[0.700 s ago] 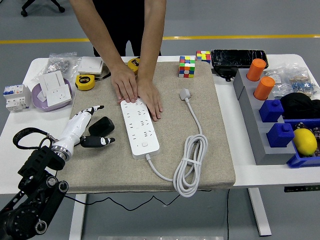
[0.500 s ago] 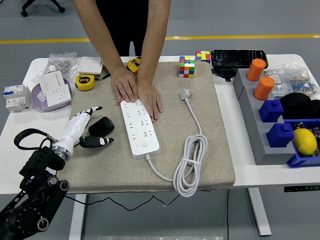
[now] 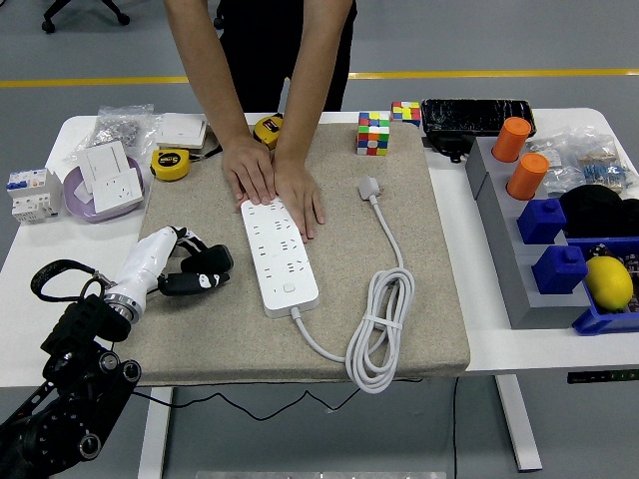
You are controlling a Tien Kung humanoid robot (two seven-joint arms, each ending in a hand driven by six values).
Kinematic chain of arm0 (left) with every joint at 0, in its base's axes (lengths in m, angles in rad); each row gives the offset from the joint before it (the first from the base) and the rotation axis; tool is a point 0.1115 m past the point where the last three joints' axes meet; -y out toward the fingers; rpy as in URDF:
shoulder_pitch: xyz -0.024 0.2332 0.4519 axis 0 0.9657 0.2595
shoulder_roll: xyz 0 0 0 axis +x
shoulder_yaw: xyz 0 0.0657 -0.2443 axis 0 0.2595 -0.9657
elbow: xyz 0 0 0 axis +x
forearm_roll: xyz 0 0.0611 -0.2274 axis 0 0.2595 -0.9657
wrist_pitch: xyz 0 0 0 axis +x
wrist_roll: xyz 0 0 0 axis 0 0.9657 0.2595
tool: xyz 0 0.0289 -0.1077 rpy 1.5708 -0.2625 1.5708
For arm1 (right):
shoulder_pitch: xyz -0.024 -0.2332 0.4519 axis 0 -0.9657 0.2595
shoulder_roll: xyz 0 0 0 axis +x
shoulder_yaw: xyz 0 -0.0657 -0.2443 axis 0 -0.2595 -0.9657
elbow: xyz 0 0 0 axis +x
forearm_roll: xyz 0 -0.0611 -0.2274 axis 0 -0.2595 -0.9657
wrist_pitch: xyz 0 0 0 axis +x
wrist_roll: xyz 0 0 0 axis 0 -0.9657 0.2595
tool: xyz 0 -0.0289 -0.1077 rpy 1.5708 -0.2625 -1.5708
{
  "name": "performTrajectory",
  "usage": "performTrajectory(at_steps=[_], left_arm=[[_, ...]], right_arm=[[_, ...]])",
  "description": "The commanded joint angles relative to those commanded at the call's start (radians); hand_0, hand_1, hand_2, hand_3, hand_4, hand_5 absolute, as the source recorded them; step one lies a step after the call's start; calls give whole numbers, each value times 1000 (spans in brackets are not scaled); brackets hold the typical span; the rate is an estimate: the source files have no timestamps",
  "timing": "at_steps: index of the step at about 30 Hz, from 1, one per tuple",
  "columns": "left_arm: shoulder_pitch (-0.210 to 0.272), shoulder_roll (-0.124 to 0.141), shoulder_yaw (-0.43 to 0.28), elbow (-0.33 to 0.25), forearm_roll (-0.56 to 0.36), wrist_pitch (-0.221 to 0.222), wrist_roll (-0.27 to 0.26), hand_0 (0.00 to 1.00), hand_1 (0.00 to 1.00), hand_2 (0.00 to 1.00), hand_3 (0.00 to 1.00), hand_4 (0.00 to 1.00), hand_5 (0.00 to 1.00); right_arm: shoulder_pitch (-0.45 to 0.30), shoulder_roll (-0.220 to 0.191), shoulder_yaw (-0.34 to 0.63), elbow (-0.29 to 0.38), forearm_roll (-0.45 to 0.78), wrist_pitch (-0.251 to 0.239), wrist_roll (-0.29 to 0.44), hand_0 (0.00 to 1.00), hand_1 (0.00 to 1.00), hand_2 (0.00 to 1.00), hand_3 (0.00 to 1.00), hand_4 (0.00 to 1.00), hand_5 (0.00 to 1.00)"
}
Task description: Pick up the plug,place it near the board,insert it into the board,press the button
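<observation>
Robot, left arm [image 3: 60, 399]: black, built of chunky jointed segments with round silver-centred pivot caps. A black cable loops out beside the forearm. A silver ring forms the wrist. Robot hand [image 3: 165, 261]: white shell along the back, black-and-white fingers [image 3: 195, 282] with black tips.

Person [image 3: 265, 60]: dark, black-looking top and bare forearms; both hands [image 3: 275, 185] without gloves, rings or watch.

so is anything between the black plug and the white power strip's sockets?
Nothing lies on the mat between the black plug, under the left hand, and the white power strip. But a person's hands cover the strip's far-end sockets; the nearer ones are clear.
</observation>
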Motion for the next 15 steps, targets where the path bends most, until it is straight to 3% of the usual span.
performTrajectory(at_steps=[4, 5, 10, 11, 15], left_arm=[[-10, -2, -1, 12, 39, 31, -4, 725, 635, 420, 400, 646, 334], [-11, -2, 0, 14, 41, 37, -5, 678, 565, 397, 371, 492, 255], [-21, -3, -1, 24, 41, 82, -17, 678, 565, 397, 371, 492, 255], [-21, -3, -1, 24, 41, 84, -18, 657, 530, 390, 378, 438, 201], [-21, 3, 4, 10, 41, 80, -18, 657, 530, 390, 378, 438, 201]], right_arm=[[3, 1, 3, 0, 0, 0, 1, 877, 729, 718, 724, 998, 687], [3, 1, 3, 0, 0, 1, 1, 877, 729, 718, 724, 998, 687], [4, 0, 7, 0, -1, 1, 1, 877, 729, 718, 724, 998, 687], [4, 0, 8, 0, -1, 1, 1, 876, 729, 718, 724, 998, 687], [4, 1, 9, 0, 1, 0, 1, 876, 729, 718, 724, 998, 687]])
